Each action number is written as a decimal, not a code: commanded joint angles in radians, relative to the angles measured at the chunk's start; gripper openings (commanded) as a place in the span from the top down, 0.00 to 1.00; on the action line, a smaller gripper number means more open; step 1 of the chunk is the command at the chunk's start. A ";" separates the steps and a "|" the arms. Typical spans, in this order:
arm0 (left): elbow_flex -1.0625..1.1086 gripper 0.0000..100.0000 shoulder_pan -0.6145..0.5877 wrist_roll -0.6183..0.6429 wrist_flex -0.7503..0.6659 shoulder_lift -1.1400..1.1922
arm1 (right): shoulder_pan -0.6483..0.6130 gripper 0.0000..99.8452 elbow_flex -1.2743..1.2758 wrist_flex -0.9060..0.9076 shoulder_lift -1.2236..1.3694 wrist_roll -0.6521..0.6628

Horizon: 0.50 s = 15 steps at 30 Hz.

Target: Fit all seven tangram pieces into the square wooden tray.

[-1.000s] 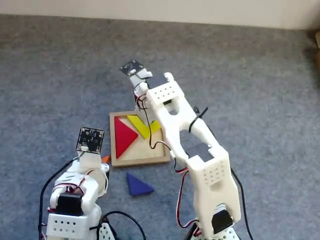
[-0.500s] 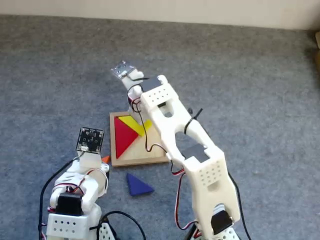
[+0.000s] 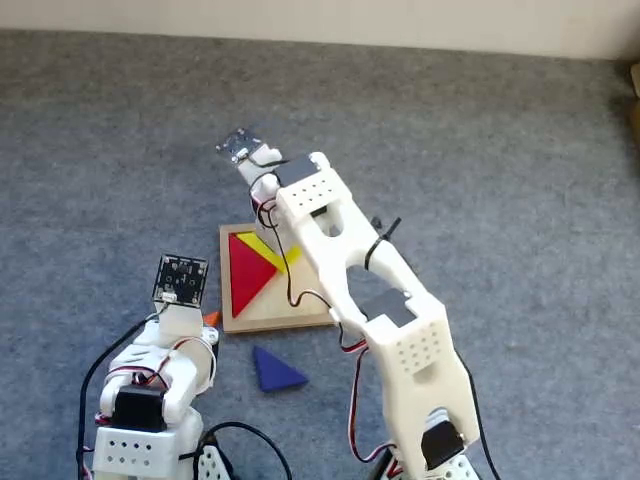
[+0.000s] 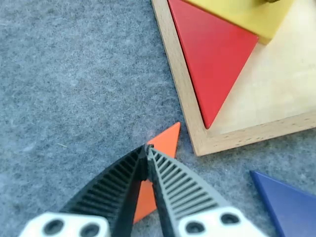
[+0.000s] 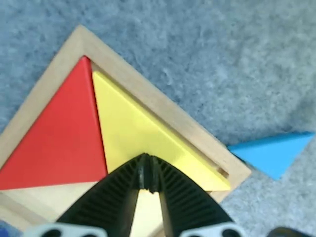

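Left arm: the left arm [image 3: 160,370] sits folded low at the near left, wrist pointed down at the carpet [image 3: 120,150]
Left gripper: the left gripper [image 4: 147,150] has its ribbed black jaws pressed together with nothing between them, tips over an orange parallelogram [image 4: 165,140]
Right arm: the right arm [image 3: 390,310] stretches from the near edge out over the tray, wrist bent down
Right gripper: the right gripper [image 5: 147,173] has its jaws closed on each other, gripping nothing, tips above the yellow triangle
Carpet: grey, felt-like, fuzzy
Orange parallelogram: small, flat, on the carpet just outside the tray's near left corner
Tray: square, pale wood with a raised rim [image 3: 280,320], flat on the carpet ahead of the left arm and partly under the right arm
Red triangle: the red triangle [image 3: 248,270] is large and smooth, lying inside the tray along its left side
Yellow triangle: the yellow triangle [image 5: 138,133] is large, inside the tray, one edge against the red one
Dark blue triangle: the dark blue triangle [image 3: 275,370] lies on the carpet nearer than the tray, apart from it
Light blue triangle: the light blue triangle [image 5: 274,150] is on the carpet near a tray corner, outside it
Change: the right arm has swung leftward over the tray and now covers more of the yellow triangle; the left arm has kept its place
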 commanded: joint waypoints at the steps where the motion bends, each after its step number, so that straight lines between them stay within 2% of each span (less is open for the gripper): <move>1: 0.021 0.99 -0.002 0.009 0.005 0.001 | -0.042 1.00 -0.001 0.008 0.008 0.014; 7: 0.021 0.99 -0.002 0.009 0.005 0.001 | -0.068 1.00 0.002 0.016 0.001 0.014; 15: 0.021 0.99 -0.002 0.009 0.005 0.001 | -0.013 1.00 -0.036 0.081 -0.125 0.014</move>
